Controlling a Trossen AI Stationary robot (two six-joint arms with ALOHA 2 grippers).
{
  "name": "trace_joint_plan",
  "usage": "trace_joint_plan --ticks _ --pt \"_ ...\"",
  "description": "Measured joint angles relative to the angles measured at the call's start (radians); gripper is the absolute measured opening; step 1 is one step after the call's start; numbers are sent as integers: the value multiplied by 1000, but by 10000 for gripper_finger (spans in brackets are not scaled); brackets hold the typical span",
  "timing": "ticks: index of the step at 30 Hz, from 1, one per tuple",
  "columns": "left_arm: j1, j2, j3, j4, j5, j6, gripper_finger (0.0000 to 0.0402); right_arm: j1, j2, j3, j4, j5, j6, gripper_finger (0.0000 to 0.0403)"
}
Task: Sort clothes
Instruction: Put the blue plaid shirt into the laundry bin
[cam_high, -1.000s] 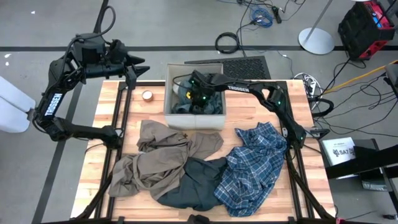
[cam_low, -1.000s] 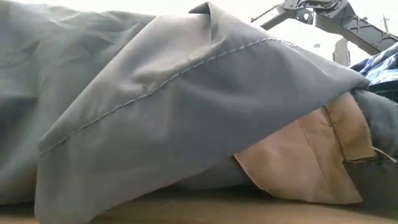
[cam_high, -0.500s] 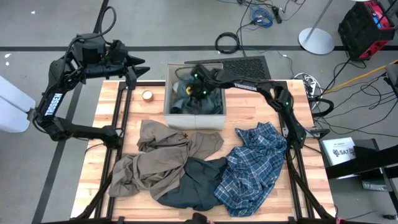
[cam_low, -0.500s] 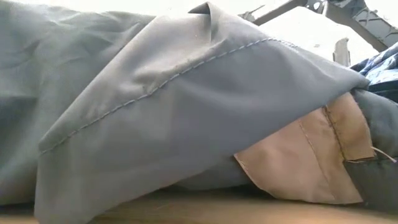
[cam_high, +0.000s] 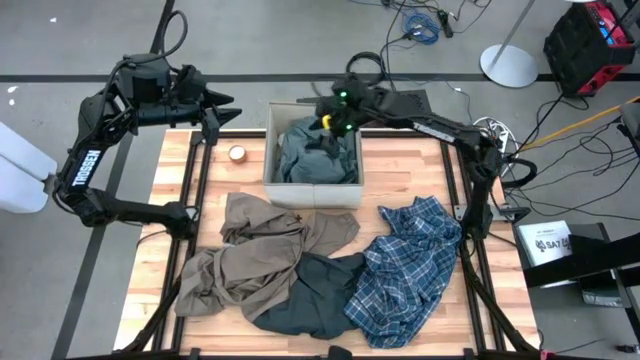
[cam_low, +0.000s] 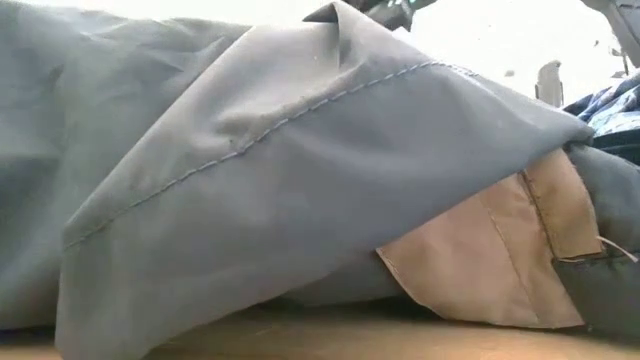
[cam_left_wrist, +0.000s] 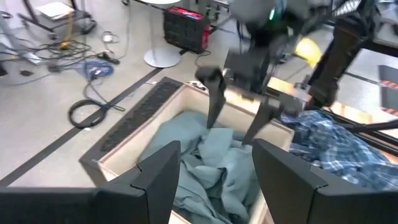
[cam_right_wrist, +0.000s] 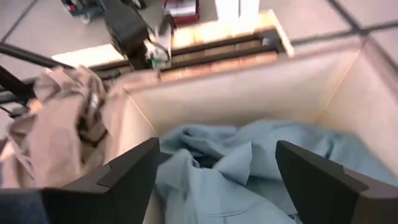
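Note:
A teal-grey shirt (cam_high: 315, 155) lies crumpled inside the beige fabric box (cam_high: 310, 194) at the table's far middle. My right gripper (cam_high: 326, 127) hangs open just above the box's far side, its fingers (cam_left_wrist: 212, 115) over the shirt (cam_right_wrist: 236, 180) and touching nothing. On the near half of the table lie a tan-brown garment (cam_high: 255, 255), a dark slate one (cam_high: 310, 298) and a blue plaid shirt (cam_high: 405, 265), their edges overlapping. My left gripper (cam_high: 226, 108) waits open at the far left corner, pointing toward the box.
A small roll of tape (cam_high: 237, 153) sits on the wood left of the box. Bare wood shows at the far right (cam_high: 410, 165) and far left of the table. Grey and tan cloth (cam_low: 250, 180) fills the low view. Cables and a red case lie on the floor beyond.
My right gripper has opened and let go of the teal-grey shirt. It has risen out of the box toward the far edge. The shirt has settled into the box.

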Motion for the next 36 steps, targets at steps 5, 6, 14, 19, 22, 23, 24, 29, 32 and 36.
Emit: trace_joint_plan --ticks 5,6,14,19,22,23,24,29,32,36 --pt "-3 0 0 -28 81 4 210 16 -106 1 -33 9 43 308" --pt "-7 0 0 -42 95 4 210 24 -124 2 -47 10 50 308" --pt "-108 -15 -52 -111 203 4 210 158 -230 2 -225 -18 107 308" --pt "-215 -59 -179 -107 251 -8 210 291 -241 2 -319 -21 160 308" --pt "-281 -96 -285 -92 250 -39 210 377 -241 2 -388 -15 197 308" --pt "-302 -110 -326 -71 251 -55 210 405 -241 2 -409 -5 211 308" --pt "-324 -125 -369 -45 251 -76 210 434 -241 2 -427 8 227 308" --pt "-461 -210 -609 188 251 -201 210 578 -241 2 -485 120 348 308" --pt "-555 -241 -747 361 244 -273 210 661 -241 2 -502 207 412 308" --pt "-701 -256 -910 630 212 -342 210 766 -234 2 -595 401 507 305"
